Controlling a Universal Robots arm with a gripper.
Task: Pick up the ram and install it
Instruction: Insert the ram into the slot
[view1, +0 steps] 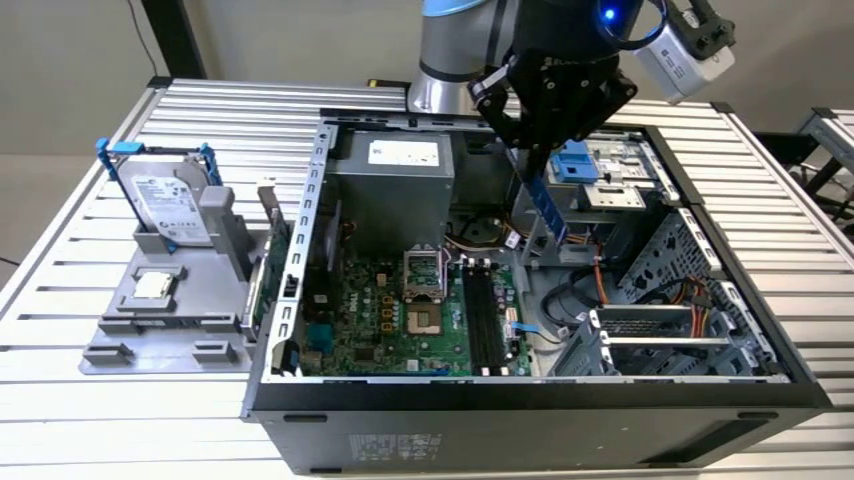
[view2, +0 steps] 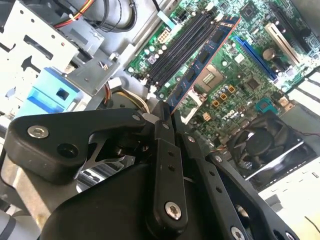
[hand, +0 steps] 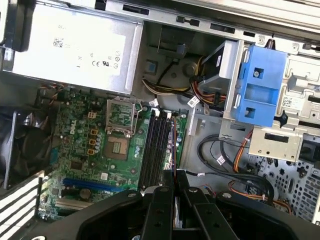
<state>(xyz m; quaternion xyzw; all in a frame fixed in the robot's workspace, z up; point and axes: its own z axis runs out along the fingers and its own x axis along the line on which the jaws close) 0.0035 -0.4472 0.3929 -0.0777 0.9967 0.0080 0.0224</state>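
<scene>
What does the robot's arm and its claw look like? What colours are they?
The arm is a round silver-grey tube with a blue band. Its gripper is black, built of flat jointed bars with shiny silver screws, ending in two thin fingers. A small blue light glows above it, and a pale grey camera box rides beside it.

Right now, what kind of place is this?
Probably a robotics lab bench for computer assembly: an open computer case sits on a slatted metal table, the gripper holds the ram above it, and a grey fixture beside it carries a hard drive.
</scene>
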